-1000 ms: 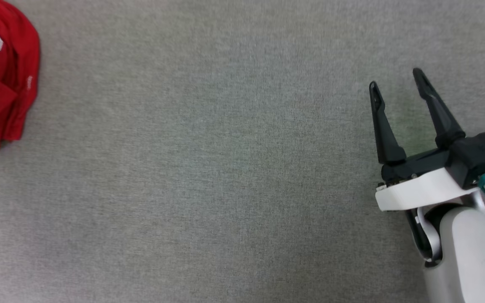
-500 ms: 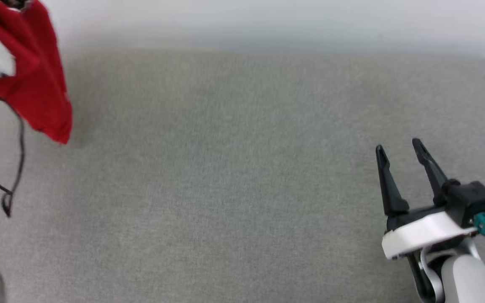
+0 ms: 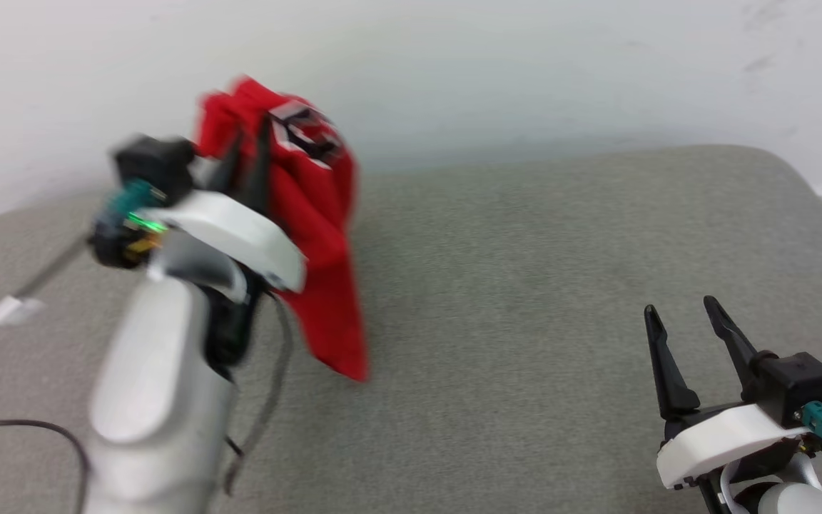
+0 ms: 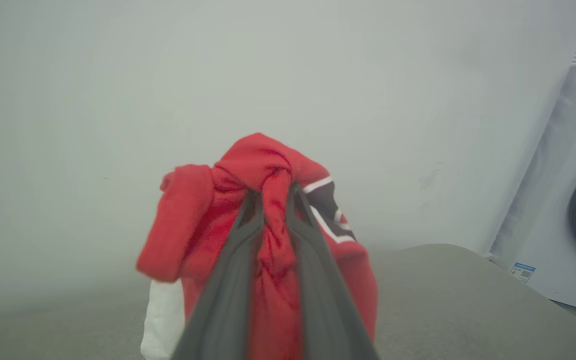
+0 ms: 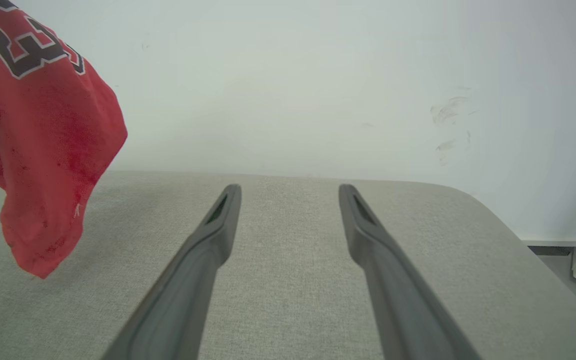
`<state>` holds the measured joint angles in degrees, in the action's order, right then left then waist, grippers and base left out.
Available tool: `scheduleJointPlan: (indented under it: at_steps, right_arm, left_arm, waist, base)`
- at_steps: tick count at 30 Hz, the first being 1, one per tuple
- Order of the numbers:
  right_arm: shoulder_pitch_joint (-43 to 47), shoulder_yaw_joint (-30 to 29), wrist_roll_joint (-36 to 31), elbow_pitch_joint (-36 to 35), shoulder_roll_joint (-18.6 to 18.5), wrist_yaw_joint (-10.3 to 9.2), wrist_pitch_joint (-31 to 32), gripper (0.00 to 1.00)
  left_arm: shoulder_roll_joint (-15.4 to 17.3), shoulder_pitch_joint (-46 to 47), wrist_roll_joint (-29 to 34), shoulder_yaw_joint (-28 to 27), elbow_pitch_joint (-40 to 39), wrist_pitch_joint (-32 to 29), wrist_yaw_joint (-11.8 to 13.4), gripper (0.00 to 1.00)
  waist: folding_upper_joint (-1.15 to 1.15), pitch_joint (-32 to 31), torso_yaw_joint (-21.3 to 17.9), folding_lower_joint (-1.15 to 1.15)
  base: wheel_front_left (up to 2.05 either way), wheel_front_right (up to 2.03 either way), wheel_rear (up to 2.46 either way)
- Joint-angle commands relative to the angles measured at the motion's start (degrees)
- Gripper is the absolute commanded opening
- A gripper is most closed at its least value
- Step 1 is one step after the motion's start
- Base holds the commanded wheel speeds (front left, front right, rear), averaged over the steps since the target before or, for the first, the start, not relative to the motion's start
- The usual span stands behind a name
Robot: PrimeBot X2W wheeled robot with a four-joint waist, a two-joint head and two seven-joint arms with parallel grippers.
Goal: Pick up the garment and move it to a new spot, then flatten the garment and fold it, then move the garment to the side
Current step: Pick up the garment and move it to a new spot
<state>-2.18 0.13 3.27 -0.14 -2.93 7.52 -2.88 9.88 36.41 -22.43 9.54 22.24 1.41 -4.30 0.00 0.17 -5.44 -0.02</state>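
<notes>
Left gripper (image 4: 274,194) is clenching a bunched fold of the garment (image 3: 318,235), holding it up over the bench's (image 3: 525,285) rear left part. The cloth is hanging lengthwise straight down, its lowest corner nearing the bench; contact I cannot tell. Right gripper (image 3: 679,304) is waiting spread wide and empty by the front right corner, well apart, so the left arm is the one placing it.
</notes>
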Motion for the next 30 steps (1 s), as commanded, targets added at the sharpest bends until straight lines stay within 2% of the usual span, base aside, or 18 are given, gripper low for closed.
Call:
scheduleJointPlan:
  at_steps: [1, 7, 16, 17, 18, 19, 20, 24, 30]
  right_arm:
    - [0.45, 0.25, -0.3, -0.68, 0.07, -0.05, 0.36, 1.0]
    - [0.52, 0.85, -0.07, -2.53, 0.08, -0.05, 1.21, 1.0]
    - [-0.57, 1.18, 0.71, -2.5, 0.07, -0.06, 0.5, 1.0]
    - [-0.84, 1.14, 0.8, -2.49, 0.07, -0.06, 0.36, 1.0]
    - [-1.1, 1.17, 0.92, -2.32, 0.07, -0.06, 0.33, 1.0]
    - [-1.2, 1.33, 0.9, -2.16, 0.07, -0.06, 0.31, 1.0]
    - [-1.33, 1.39, 0.85, -2.02, 0.07, -0.06, 0.24, 1.0]
    - [-1.39, 1.07, 0.59, -1.33, 0.06, -0.06, 0.12, 1.0]
    - [-0.38, 0.67, 0.07, -0.99, 0.06, -0.06, 0.71, 1.0]
  left_arm:
    - [-0.82, -2.19, 0.21, 1.06, -1.75, -0.28, 0.05, 0.0]
    - [-4.63, -12.15, -0.36, 6.8, -7.32, -1.56, 0.7, 0.0]
    - [-5.71, -23.26, 1.5, 13.18, -1.79, -1.51, 2.73, 0.0]
    - [-5.78, -24.12, 1.29, 13.85, -0.97, -2.19, 2.31, 0.15]
    - [-5.8, -24.61, 1.39, 14.34, -0.38, -2.31, 2.2, 0.43]
    - [-5.58, -24.92, 1.87, 14.87, 0.22, -2.36, 2.08, 0.76]
    - [-5.57, -25.16, 1.84, 15.14, 0.62, -2.23, 1.95, 1.0]
    - [-5.6, -23.97, 3.0, 15.65, -0.62, 2.48, 1.78, 1.0]
    - [-5.06, -22.23, 4.84, 14.46, -4.43, 9.76, 3.57, 1.0]
  waist:
    - [0.0, -0.74, -2.15, 0.02]
    - [0.0, 1.24, -5.07, 0.02]
    - [0.0, 5.25, -5.23, 0.02]
    - [0.0, 5.72, -4.92, 0.02]
    - [0.0, 5.84, -4.6, 0.02]
    - [0.0, 5.86, -4.27, 0.02]
    - [0.0, 5.93, -3.9, 0.02]
    - [0.0, 5.06, -2.18, 0.02]
    - [0.0, 2.71, 0.23, 0.02]
  base:
    - [0.0, 0.0, 0.0]
    - [0.0, 0.0, 0.0]
    - [0.0, 0.0, 0.0]
    - [0.0, 0.0, 0.0]
    - [0.0, 0.0, 0.0]
    - [0.0, 0.0, 0.0]
    - [0.0, 0.0, 0.0]
    - [0.0, 0.0, 0.0]
    - [0.0, 0.0, 0.0]
